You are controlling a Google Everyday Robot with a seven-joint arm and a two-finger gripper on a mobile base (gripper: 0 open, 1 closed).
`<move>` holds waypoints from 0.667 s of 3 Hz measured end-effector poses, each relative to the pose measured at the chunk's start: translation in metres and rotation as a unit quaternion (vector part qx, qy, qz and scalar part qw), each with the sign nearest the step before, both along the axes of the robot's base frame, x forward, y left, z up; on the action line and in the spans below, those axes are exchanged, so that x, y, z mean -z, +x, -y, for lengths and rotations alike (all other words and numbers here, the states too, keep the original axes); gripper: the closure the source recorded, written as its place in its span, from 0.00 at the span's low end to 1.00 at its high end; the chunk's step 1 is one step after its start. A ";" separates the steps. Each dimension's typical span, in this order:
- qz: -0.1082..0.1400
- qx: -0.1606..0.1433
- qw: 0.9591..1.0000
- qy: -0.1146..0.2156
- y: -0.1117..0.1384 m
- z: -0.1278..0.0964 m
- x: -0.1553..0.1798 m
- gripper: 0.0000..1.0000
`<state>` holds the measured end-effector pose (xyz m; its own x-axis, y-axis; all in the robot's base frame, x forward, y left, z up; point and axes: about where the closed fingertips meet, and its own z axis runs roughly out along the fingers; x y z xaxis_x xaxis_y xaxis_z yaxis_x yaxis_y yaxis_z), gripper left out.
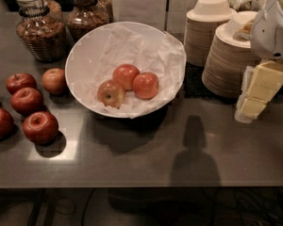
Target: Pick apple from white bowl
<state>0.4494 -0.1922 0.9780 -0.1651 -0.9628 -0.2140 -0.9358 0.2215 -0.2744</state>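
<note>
The white bowl [85,51], wide and lined with crumpled white paper, stands at the middle back of the dark table. Three apples lie in it. Two are smooth and orange-red: the apple [145,85] on the right and a similar one [126,75] touching it on the left. A yellow-patched apple [111,93] with a dark stem pit lies in front of them. My gripper [251,102], cream-coloured under a white arm [273,27], hangs at the right edge, well to the right of the bowl and apart from it.
Several dark red apples [40,126] and a paler one [54,80] lie left of the bowl. Two glass jars [40,29] stand at the back left. Two stacks of beige disposable bowls [226,60] stand right of the white bowl, just behind my gripper.
</note>
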 end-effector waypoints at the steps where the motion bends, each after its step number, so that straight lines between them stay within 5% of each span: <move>1: 0.015 -0.003 1.000 0.023 0.007 -0.011 -0.003 0.00; 2: 0.040 -0.043 0.996 0.062 0.023 -0.059 -0.015 0.00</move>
